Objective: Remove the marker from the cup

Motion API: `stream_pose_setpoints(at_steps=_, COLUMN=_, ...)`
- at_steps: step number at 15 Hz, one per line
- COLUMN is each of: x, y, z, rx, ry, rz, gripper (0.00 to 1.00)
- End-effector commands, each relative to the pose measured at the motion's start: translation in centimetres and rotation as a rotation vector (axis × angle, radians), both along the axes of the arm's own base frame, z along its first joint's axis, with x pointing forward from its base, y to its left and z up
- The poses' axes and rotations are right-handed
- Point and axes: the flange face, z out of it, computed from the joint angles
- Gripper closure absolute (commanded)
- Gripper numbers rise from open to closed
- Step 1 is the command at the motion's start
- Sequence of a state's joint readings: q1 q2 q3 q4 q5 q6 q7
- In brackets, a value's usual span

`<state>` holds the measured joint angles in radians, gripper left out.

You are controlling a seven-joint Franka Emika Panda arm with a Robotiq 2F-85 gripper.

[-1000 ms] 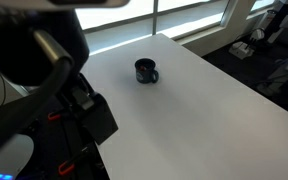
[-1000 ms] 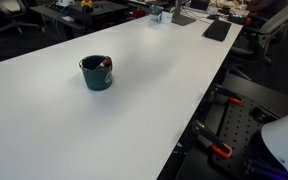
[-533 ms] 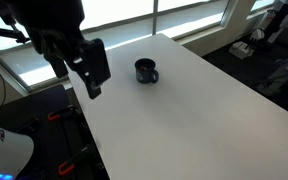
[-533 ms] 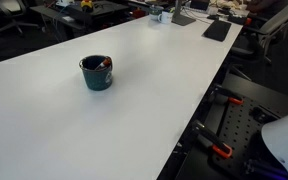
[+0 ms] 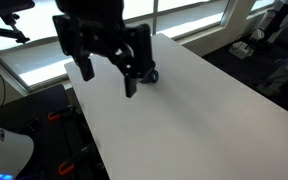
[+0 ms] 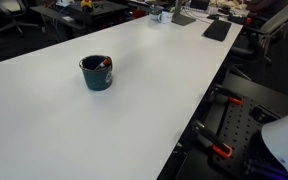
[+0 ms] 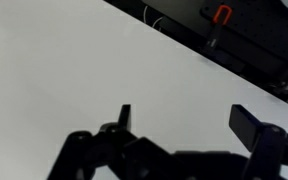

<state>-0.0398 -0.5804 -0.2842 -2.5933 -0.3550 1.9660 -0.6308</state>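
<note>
Gripper: the Robotiq gripper (image 7: 188,120) has its jaws spread wide with nothing between them. In the wrist view only bare white tabletop shows in the gap.
Gripper place: in an exterior view the gripper (image 5: 108,75) hangs in the air in front of the cup and covers most of it. Whether it is directly above the cup or nearer the camera cannot be told.
Cup: a dark glossy mug (image 6: 96,73) stands upright on the white table (image 6: 184,100). It is well in from the table's edges and touches nothing else on the tabletop.
Marker: the reddish-brown marker (image 6: 105,64) is inside the cup. It leans against the inner wall, with its upper end showing at the rim.
Contact: the gripper does not show in the exterior view that shows the cup in full. Nothing there touches the cup or the marker.
Beyond the cup: a flat dark pad (image 6: 216,30) lies at the far end of the table, well apart from the cup.
Table edge: black clamps with orange handles (image 6: 220,151) sit below the table's long side, well apart from the cup.
</note>
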Motion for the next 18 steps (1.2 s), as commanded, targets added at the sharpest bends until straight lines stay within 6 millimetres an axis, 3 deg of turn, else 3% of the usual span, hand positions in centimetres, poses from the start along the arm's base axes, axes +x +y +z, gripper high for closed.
stream_pose_setpoints(at_steps=1, x=3.4, y=-3.5, z=1.2, rx=-0.023, ry=-0.028, rz=0.108, gripper=0.0)
stream_pose_setpoints(at_steps=2, x=1.8, y=-2.1, z=0.4, rx=-0.009, ry=-0.022, rz=0.057, gripper=0.0)
stream_pose_setpoints(at_steps=4, x=2.8, y=-3.3, z=0.7, rx=-0.013, ry=-0.021, rz=0.086, gripper=0.0)
stream_pose_setpoints(at_steps=12, x=3.3, y=-3.5, z=1.0, rx=-0.009, ry=-0.026, rz=0.099, gripper=0.0)
stream_pose_setpoints(at_steps=14, x=4.3, y=-3.8, z=1.5, rx=-0.002, ry=-0.028, rz=0.149, gripper=0.0)
stream_pose_setpoints(at_steps=18, x=9.2, y=-3.5, z=3.5, rx=-0.015, ry=-0.045, rz=0.382, gripper=0.0)
